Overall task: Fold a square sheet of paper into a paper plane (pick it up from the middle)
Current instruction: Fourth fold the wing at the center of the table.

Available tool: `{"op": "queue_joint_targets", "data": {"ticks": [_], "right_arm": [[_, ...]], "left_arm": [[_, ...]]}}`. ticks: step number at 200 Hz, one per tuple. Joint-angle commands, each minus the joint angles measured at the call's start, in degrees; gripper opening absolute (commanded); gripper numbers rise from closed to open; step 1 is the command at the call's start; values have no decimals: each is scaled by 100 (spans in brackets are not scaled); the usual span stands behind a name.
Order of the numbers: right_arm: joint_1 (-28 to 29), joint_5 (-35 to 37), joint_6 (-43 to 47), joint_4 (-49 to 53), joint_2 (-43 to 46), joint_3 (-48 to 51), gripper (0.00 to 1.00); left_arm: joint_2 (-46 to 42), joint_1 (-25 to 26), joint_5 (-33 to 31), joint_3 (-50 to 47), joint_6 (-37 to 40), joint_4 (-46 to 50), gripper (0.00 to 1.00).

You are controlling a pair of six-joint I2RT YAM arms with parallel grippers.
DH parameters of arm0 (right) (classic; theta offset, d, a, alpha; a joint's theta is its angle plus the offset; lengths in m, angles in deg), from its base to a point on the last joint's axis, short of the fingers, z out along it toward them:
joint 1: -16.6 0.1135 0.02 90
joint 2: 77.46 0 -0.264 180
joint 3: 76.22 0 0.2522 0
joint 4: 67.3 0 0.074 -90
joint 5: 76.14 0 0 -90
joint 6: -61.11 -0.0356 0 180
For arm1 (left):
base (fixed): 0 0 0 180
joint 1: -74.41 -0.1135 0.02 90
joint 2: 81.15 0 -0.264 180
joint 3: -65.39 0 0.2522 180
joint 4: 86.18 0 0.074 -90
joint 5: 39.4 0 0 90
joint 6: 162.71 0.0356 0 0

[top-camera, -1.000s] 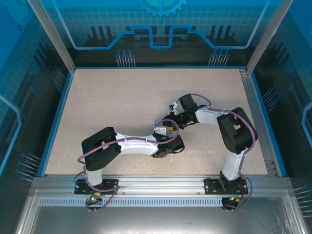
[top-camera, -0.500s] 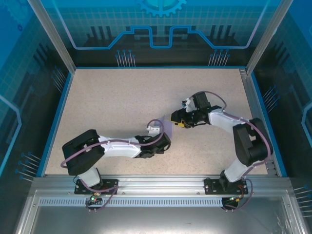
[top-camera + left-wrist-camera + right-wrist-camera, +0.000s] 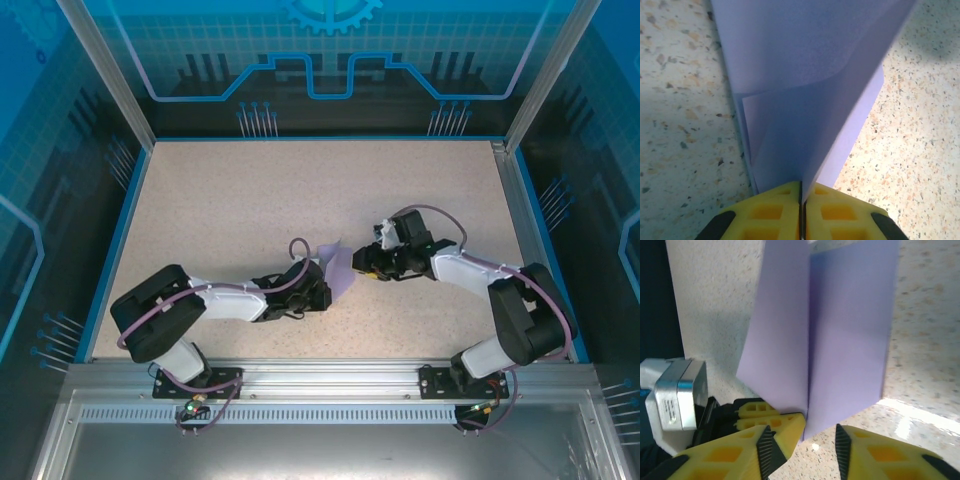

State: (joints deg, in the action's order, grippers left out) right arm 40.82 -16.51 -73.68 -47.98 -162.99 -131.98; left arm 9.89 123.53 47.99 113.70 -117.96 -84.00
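Note:
The square sheet of paper [image 3: 335, 268] is pale lavender and folded, with a centre crease and overlapping layers [image 3: 805, 100]. It stands on edge above the table rather than lying flat. My left gripper [image 3: 801, 200] is shut on its lower edge, yellow pads pressed together with the paper between them. In the top view the left gripper [image 3: 318, 283] sits just left of the sheet. My right gripper [image 3: 802, 444] faces the sheet [image 3: 840, 340] from the other side, open. The creased bottom corner hangs just in front of the gap, untouched by either finger. In the top view the right gripper [image 3: 362, 262] is close to the sheet's right.
The speckled table [image 3: 250, 200] is bounded by blue rails and glass walls. The two arms meet near the table's middle, wrists close together. The left gripper's yellow fingers [image 3: 760, 412] sit just left of my right fingertips.
The left arm tilted back to the left, its gripper staying almost in place on the paper. The right gripper let go, swung out to the right, then followed leftward; its jaws opened wide, then narrowed somewhat.

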Motion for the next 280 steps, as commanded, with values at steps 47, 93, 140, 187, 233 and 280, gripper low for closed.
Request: {"op": "queue_joint_targets", "data": {"ticks": [47, 93, 140, 187, 233, 280], "right_arm": [[722, -341, -481, -1149, -419, -55, 17], [926, -356, -650, -1409, -795, -181, 16], [920, -287, -662, -1365, -1073, -318, 16], [885, -257, -690, -1306, -1137, -384, 16], [862, -255, -675, -1209, -1122, -389, 16], [865, -241, -669, -1178, -1097, -378, 16]], "left_arm": [[-171, -407, 1046, -201, 294, -494, 14], [-145, -450, 1134, -165, 316, -373, 15], [-301, -456, 951, -124, 323, -95, 26], [-526, -275, 659, -56, 324, 270, 37], [-474, 222, -187, 147, 95, 706, 38], [-281, 565, -947, 360, -28, 911, 37]]}}
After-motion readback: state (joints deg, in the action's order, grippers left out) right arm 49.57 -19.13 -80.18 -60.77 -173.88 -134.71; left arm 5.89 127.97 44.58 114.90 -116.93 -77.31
